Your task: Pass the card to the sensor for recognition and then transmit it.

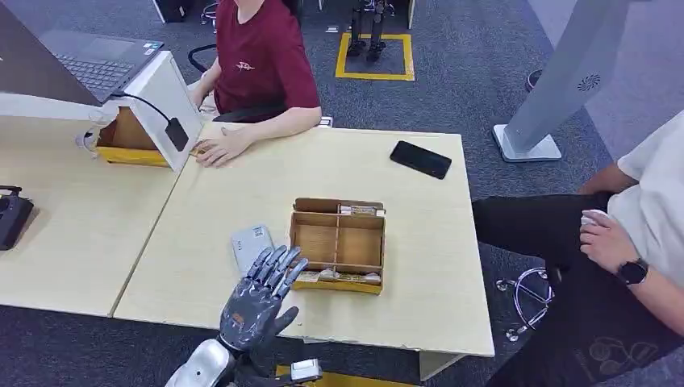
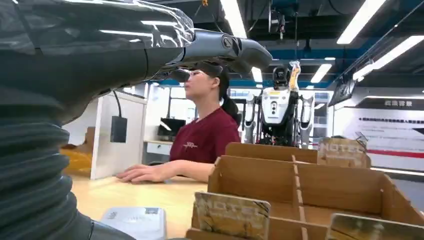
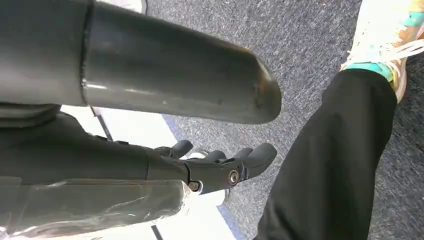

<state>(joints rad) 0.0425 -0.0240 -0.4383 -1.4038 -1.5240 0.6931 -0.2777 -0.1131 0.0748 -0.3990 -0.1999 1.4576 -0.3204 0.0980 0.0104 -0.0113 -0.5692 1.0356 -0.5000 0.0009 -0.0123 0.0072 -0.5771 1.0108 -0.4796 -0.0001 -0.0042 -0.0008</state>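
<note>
A pale grey device (image 1: 252, 246) lies flat on the wooden table (image 1: 242, 185), just left of a cardboard divider box (image 1: 339, 242). My left hand (image 1: 258, 294) hovers over the table's near edge, right behind the device, with its fingers spread and nothing in them. In the left wrist view the device (image 2: 135, 221) lies below my left hand (image 2: 125, 45), beside the box (image 2: 300, 195). The black sensor (image 1: 176, 135) hangs on a slanted white stand (image 1: 157, 93) at the far left; it also appears as the black sensor (image 2: 118, 129). My right hand (image 3: 200, 170) hangs beside the table above the carpet, holding nothing.
A person in a red shirt (image 1: 262, 56) sits across the table, one hand (image 1: 222, 149) resting near the sensor stand. Another person (image 1: 637, 234) sits at the right. A black phone (image 1: 420, 159) lies at the far right; a laptop (image 1: 89, 64) tops the stand.
</note>
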